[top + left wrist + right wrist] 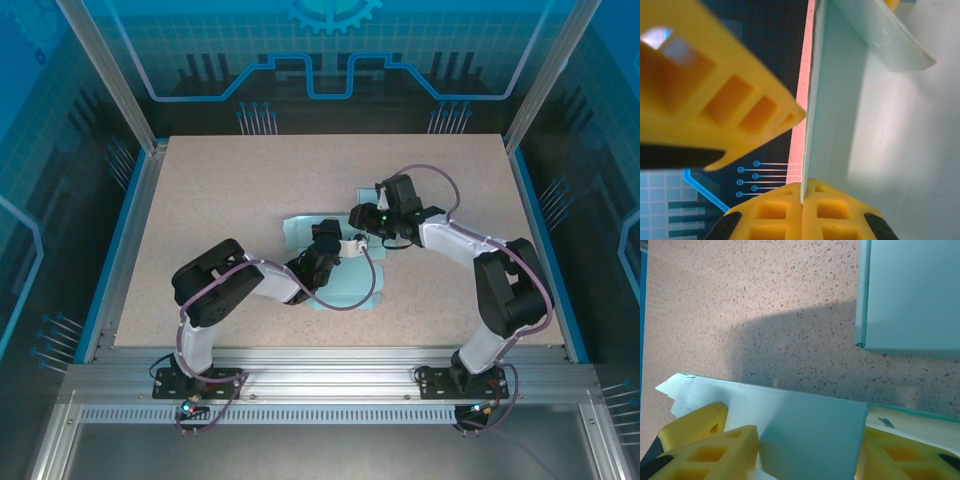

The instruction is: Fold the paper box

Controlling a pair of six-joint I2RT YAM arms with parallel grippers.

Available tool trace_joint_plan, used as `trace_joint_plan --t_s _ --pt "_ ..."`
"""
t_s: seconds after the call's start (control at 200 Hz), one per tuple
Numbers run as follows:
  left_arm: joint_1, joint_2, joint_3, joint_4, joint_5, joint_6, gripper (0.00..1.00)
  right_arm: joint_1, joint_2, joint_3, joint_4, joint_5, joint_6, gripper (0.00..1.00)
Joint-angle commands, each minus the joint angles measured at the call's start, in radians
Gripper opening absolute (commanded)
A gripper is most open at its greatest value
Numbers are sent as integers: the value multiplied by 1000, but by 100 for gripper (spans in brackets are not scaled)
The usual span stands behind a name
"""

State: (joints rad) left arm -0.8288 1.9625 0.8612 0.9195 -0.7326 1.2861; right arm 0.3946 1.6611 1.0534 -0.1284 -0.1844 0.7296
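Speckled beige table carries paper box inside blue-lit enclosure.

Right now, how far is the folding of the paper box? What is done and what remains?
Early to middle stage, it seems. The paper box lies mostly flat on the table. In hand: the left gripper pinches one raised wall edge-on, and the right gripper is still open near a flap. Left: the other walls and closing the box, since no closed box shape shows yet.
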Motion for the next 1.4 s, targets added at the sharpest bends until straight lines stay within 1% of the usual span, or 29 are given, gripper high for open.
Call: trace_joint_plan --t_s 0.0,0.14,0.25,0.275,0.37,0.48,0.62,0.68,0.735,0.89,1.191,1.396 --pt "-9 -36 11 31 23 -2 1 18 -113 -36 -69 50 -27 57" --pt "1 -40 13 30 18 4 1 16 -244 -115 -129 117 -35 58" --pt "6 -43 11 29 16 8 1 20 -327 -168 -150 139 -38 57" --pt "7 -45 11 29 16 9 1 21 -342 -204 -152 145 -38 57" --pt "8 -46 10 26 17 9 1 24 -384 -270 -150 181 -25 55" --pt "7 -45 11 28 16 15 1 24 -397 -328 -121 188 -18 53" --pt "7 -43 7 37 15 22 1 24 -365 -355 -94 191 -18 50" --pt "7 -43 6 40 15 23 2 24 -346 -356 -74 188 -19 46" --pt "6 -43 6 44 15 22 2 24 -321 -353 -61 186 -21 45" --pt "7 -40 5 51 15 27 2 26 -240 -314 -36 180 -31 46" --pt "7 -36 2 62 14 28 2 26 -109 -194 -88 258 -57 47" --pt "8 -33 5 64 14 31 2 23 -40 -180 -78 270 -55 47"
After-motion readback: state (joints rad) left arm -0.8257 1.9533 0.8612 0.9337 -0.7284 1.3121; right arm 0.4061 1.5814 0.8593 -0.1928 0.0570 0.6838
